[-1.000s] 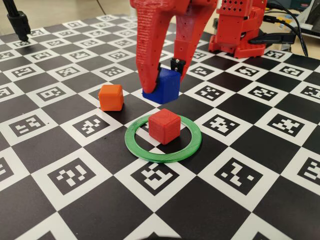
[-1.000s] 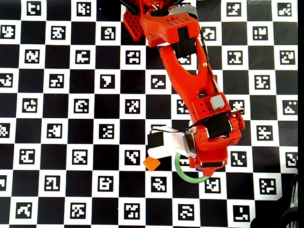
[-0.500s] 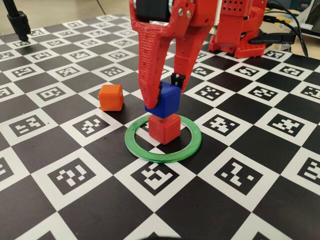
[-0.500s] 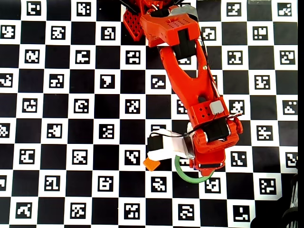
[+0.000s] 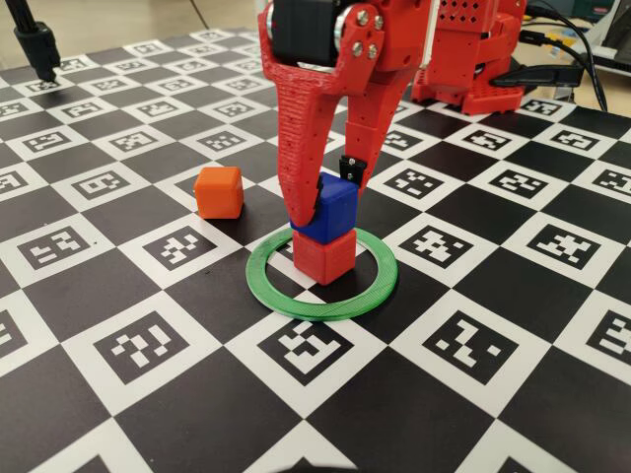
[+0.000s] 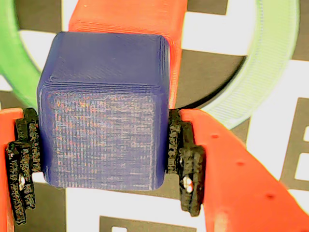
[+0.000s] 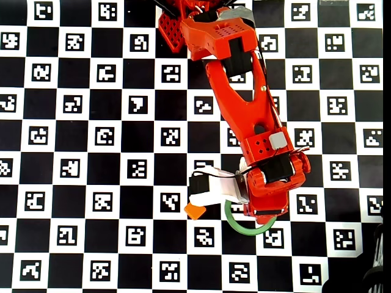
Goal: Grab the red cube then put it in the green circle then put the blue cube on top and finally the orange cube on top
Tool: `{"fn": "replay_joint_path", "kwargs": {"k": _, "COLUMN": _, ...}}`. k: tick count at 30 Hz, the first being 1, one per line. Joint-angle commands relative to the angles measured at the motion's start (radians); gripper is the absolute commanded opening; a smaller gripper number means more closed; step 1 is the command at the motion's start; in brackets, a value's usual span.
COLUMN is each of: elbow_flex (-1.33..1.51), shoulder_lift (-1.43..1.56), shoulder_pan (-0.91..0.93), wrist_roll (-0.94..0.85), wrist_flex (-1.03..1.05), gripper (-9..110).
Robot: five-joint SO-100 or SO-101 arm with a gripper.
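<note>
The red cube sits inside the green circle. The blue cube rests on top of it, a little askew. My red gripper is shut on the blue cube, its black pads pressed against both sides in the wrist view, where the blue cube fills the middle and the red cube shows behind it with the green circle around. The orange cube lies on the board left of the ring. In the overhead view the arm hides both stacked cubes; the orange cube and part of the green circle show.
The board is a black and white checkerboard with printed markers. The arm's red base stands at the back right with cables beside it. A black stand is at the back left corner.
</note>
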Motion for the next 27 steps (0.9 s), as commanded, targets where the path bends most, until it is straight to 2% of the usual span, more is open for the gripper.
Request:
{"fn": "replay_joint_path", "kwargs": {"k": 1, "elbow_flex": -0.003, "shoulder_lift": 0.044, "shoulder_pan": 0.011, "wrist_roll": -0.008, "wrist_flex": -0.009, "gripper": 7}}
{"fn": "replay_joint_path", "kwargs": {"k": 6, "elbow_flex": 0.0, "shoulder_lift": 0.048, "shoulder_pan": 0.009, "wrist_roll": -0.006, "wrist_flex": -0.005, "gripper": 8}}
{"fn": "replay_joint_path", "kwargs": {"k": 11, "elbow_flex": 0.005, "shoulder_lift": 0.051, "shoulder_pan": 0.011, "wrist_roll": -0.003, "wrist_flex": -0.005, "gripper": 32}}
{"fn": "replay_joint_path", "kwargs": {"k": 22, "elbow_flex": 0.026, "shoulder_lift": 0.071, "shoulder_pan": 0.009, "wrist_roll": 0.003, "wrist_flex": -0.009, "gripper": 46}}
{"fn": "replay_joint_path", "kwargs": {"k": 27, "elbow_flex": 0.054, "shoulder_lift": 0.1, "shoulder_pan": 0.009, "wrist_roll": 0.006, "wrist_flex": -0.023, "gripper": 49}}
